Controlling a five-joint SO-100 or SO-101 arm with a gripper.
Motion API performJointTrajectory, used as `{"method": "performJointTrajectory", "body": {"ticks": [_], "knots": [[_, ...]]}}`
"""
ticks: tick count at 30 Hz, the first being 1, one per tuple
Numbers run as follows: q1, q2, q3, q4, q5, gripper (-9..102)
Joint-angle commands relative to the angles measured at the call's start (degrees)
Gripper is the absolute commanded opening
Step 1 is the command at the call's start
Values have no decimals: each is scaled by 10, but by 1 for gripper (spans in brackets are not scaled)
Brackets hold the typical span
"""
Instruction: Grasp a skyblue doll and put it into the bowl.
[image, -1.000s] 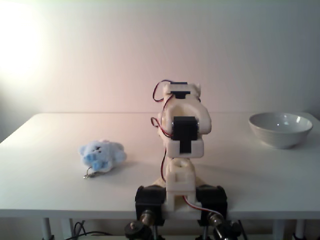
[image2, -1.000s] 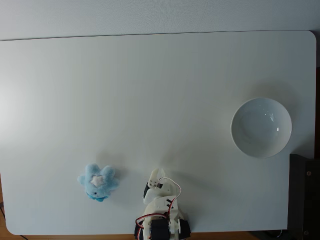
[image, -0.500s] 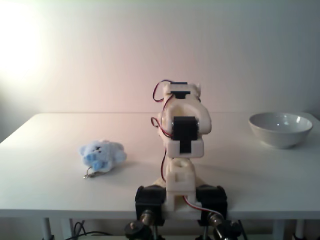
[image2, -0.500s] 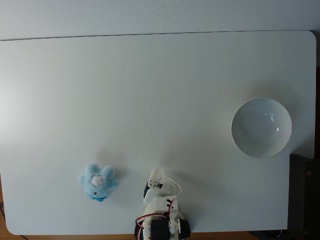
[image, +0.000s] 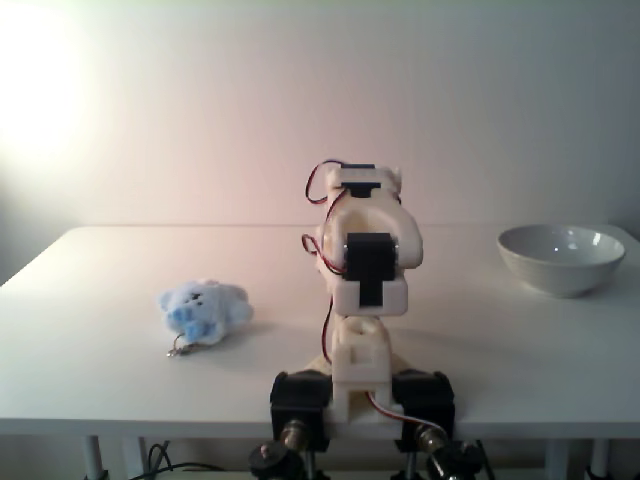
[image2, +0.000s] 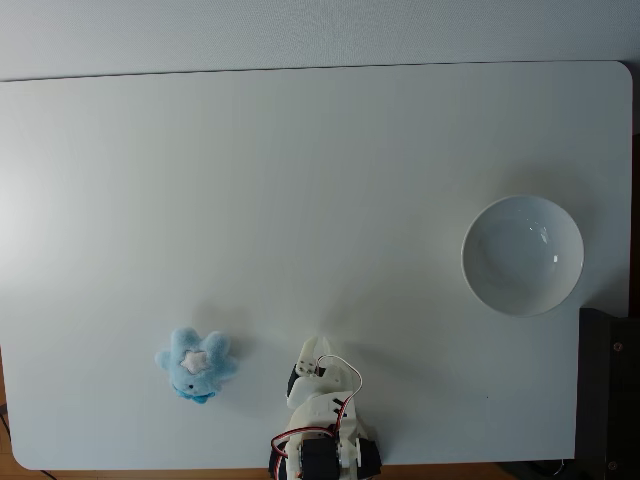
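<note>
Tool: folded back over the arm's base at the near edge of the counter; in a fixed view from above its tip (image2: 312, 352) points away from the base, touching nothing and holding nothing; its fingers are pressed together.
Arm: white body with black motors and red wires (image: 365, 262), curled up compactly, clamped at the counter's front edge.
Skyblue doll: lies on the counter to the left of the arm in both fixed views (image: 203, 311) (image2: 195, 364), near the front edge, apart from the tool; a small metal clasp dangles at its front.
Counter: plain white surface (image2: 300, 180).
Bowl: stands upright and empty, far right in both fixed views (image: 560, 258) (image2: 522, 255), well apart from the doll.
</note>
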Motion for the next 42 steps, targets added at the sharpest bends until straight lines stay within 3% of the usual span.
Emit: {"method": "performJointTrajectory", "body": {"ticks": [1,16,25,36,42], "knots": [[1,168,3,11,2,3],[1,168,-12,4,7,3],[0,168,-131,-13,10,3],[-1,170,-236,-13,244,5],[-47,170,-265,-14,278,23]]}}
